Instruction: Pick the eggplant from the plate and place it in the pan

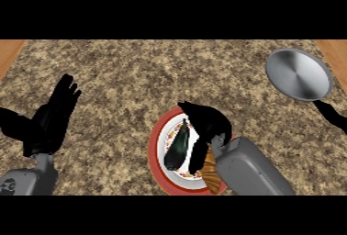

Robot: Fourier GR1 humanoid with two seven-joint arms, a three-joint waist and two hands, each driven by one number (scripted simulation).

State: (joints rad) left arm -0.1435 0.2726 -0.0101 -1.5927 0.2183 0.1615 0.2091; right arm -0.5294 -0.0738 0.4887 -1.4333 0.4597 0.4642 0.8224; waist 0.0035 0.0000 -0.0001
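Right hand (203, 123) at 6 o'clock over plate (154, 153), fingers curling down beside eggplant (177, 145), thumb visible; cannot tell whether actually gripped; eggplant lying lengthwise on plate, not lifted. Likely light, stiff, glossy skin so slippery; best taken across the fat middle, not the tapered end. Left hand (53, 117) resting at 9 o'clock, fingers straight, holding nothing. Pan (298, 73) at 2 o'clock, well apart, handle toward 4. Speckled stone counter (136, 73), flat; wood strips at both top corners.
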